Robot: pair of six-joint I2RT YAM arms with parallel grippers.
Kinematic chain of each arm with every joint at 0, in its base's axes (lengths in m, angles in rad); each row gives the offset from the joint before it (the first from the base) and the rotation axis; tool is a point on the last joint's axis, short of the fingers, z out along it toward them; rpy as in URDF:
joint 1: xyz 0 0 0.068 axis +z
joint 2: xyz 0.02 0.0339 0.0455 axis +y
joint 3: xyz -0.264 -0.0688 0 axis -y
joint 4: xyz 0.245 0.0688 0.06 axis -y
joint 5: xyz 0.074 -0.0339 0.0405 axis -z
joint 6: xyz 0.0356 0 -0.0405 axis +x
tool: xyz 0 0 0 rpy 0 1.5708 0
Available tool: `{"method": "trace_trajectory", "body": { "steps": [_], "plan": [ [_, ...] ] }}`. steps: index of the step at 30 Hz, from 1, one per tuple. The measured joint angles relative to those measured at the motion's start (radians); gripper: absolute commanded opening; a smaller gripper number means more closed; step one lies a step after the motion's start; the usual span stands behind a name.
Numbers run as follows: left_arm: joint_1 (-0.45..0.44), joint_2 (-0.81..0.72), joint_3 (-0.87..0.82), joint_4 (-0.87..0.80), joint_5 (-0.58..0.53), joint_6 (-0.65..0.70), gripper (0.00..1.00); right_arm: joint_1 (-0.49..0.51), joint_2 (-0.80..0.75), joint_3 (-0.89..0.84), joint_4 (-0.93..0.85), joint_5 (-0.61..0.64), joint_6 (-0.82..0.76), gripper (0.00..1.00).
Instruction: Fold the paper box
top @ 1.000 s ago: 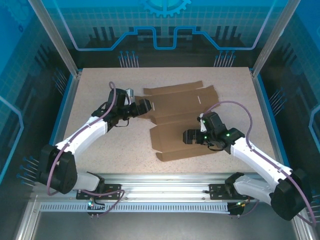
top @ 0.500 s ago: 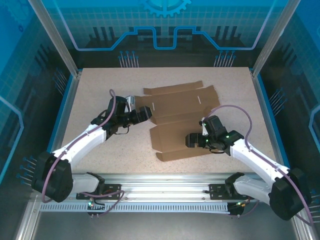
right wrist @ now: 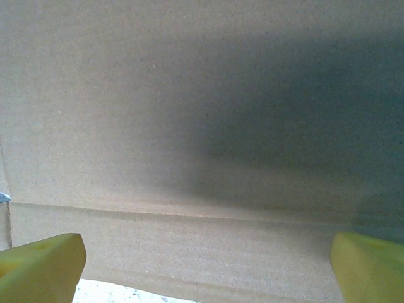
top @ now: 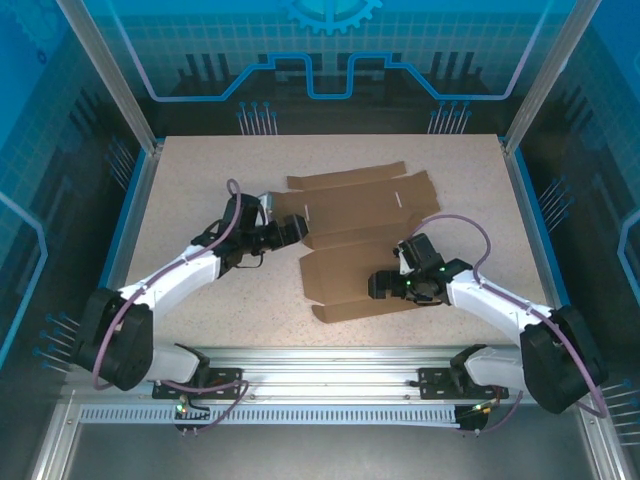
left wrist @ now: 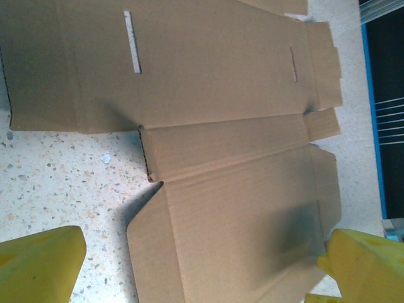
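The paper box [top: 345,268] lies unfolded and flat on the table, a brown die-cut sheet with flaps and two small slits. My left gripper [top: 296,229] hovers open at the sheet's left edge, near the notch between two panels. In the left wrist view its yellow fingertips [left wrist: 39,265] straddle a lower panel of the paper box [left wrist: 233,208], with nothing held. My right gripper [top: 373,284] is open, low over the near panel. In the right wrist view the paper box [right wrist: 202,126] is very close, with a crease line and its near edge between the yellow fingertips [right wrist: 369,268].
The speckled table [top: 200,180] has blue side rims [top: 133,205] and a metal rail [top: 330,360] along the near edge. In the left wrist view the table's blue edge [left wrist: 371,95] runs just past the box's far flaps.
My left gripper has slid a little nearer and rightward along the box's left edge. The right gripper has shifted slightly toward the near edge and lower over the near panel. Both stay open.
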Motion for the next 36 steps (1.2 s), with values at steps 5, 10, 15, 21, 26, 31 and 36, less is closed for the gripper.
{"method": "trace_trajectory", "body": {
  "steps": [5, 10, 15, 21, 26, 31, 36],
  "plan": [
    [0.0, 0.03, -0.021, 0.014, -0.015, -0.009, 0.99, 0.034, 0.025, -0.011, 0.041, -0.011, 0.027, 1.0],
    [-0.002, 0.045, -0.021, 0.027, -0.014, -0.009, 0.99, 0.133, 0.08, -0.012, 0.097, 0.006, 0.084, 1.0],
    [-0.011, 0.049, -0.022, 0.022, -0.019, -0.006, 0.99, 0.217, 0.121, 0.01, 0.162, 0.011, 0.14, 1.0],
    [-0.013, 0.003, -0.033, -0.019, -0.031, 0.002, 0.99, 0.28, 0.132, 0.043, 0.18, -0.02, 0.148, 1.0],
    [-0.013, -0.025, -0.032, -0.075, -0.054, 0.002, 0.99, 0.255, 0.056, 0.075, 0.122, -0.011, 0.116, 1.0],
    [-0.013, -0.018, -0.011, -0.109, -0.059, 0.007, 0.99, 0.154, 0.045, 0.129, 0.073, 0.008, 0.06, 1.0],
    [-0.013, 0.09, 0.095, -0.156, -0.063, 0.041, 0.93, 0.092, 0.072, 0.179, 0.022, 0.034, -0.005, 0.89]
  ]
}}
